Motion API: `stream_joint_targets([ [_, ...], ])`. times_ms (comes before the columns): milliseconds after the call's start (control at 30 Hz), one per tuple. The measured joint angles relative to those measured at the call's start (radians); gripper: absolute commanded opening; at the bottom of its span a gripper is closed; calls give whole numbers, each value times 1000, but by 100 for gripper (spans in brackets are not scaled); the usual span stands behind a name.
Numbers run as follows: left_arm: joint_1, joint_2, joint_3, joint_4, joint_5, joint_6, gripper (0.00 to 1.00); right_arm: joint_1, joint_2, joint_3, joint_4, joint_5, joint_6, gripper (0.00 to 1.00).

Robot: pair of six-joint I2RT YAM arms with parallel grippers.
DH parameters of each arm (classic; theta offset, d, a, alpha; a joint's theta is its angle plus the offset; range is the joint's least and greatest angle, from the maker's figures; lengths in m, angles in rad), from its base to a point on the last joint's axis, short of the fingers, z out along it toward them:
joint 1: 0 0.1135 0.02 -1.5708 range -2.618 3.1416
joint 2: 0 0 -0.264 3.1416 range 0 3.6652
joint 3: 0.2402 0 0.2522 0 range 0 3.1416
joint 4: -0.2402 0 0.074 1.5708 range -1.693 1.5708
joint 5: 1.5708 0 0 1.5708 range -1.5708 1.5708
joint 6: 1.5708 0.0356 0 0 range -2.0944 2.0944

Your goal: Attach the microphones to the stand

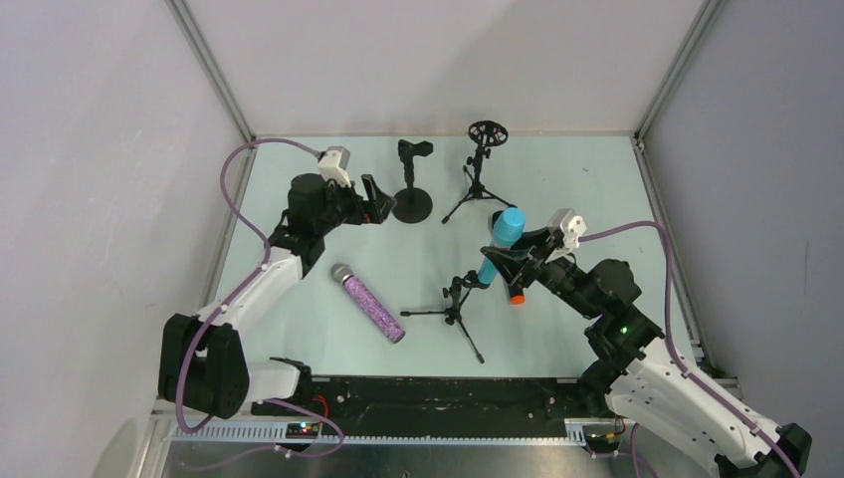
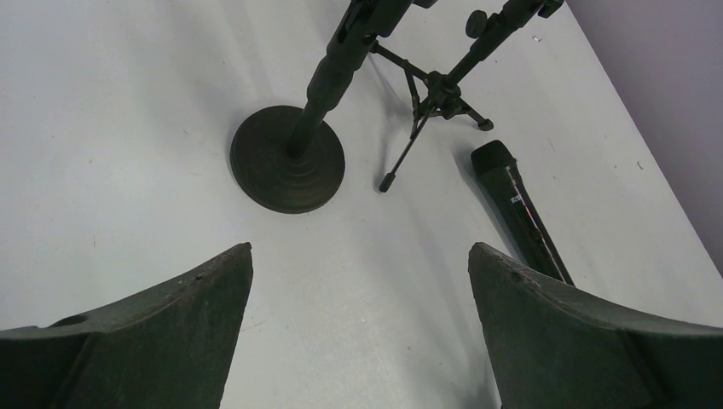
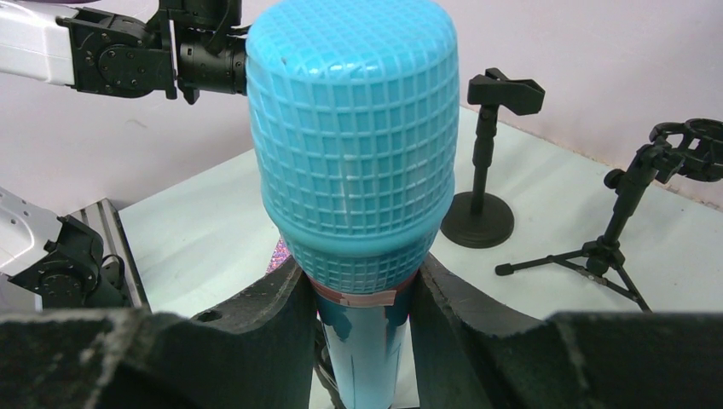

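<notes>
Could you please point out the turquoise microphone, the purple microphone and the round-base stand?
turquoise microphone (image 3: pixel 349 136), right wrist view, on its mesh head.
purple microphone (image 1: pixel 374 309), top external view, on its glitter handle.
round-base stand (image 2: pixel 264 177), left wrist view, on its base disc.

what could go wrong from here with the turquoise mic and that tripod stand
The right gripper pinches the turquoise mic just below its head, so the long body may swing and miss the clip on the near tripod stand.
That tripod has thin legs; a sideways push could tip it.
The black mic with the orange end lies right beneath the right gripper and might get knocked.
</notes>
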Motion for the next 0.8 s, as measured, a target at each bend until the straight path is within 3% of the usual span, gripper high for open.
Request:
stream_joint_targets([
  [800,0,0,0,0,1,0,100,1,-4,-59,95,22,24,0],
])
